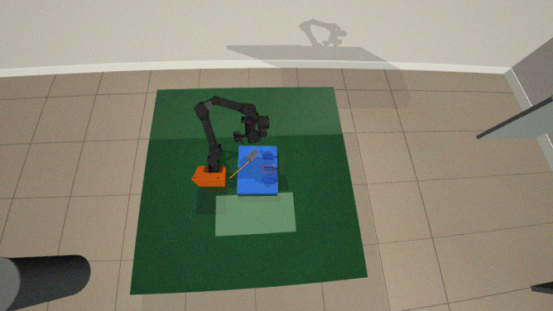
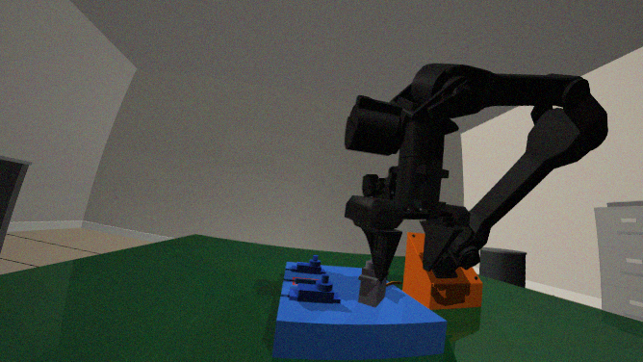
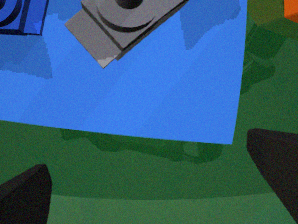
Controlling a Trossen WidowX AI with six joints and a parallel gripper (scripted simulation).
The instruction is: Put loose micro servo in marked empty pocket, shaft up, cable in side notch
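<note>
Servo (image 3: 136, 8) upright on deck (image 3: 166, 96), ahead of open claw (image 3: 156, 192), apart.

Probably an office: tiled floor (image 1: 455, 198), grey drawer cabinet (image 2: 621, 260).

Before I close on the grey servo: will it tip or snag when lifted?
The grey micro servo stands tall and narrow on the blue deck, so an off-centre squeeze from the open gripper could topple it. Its thin orange cable trails off the deck's edge and will probably drag limply.
</note>
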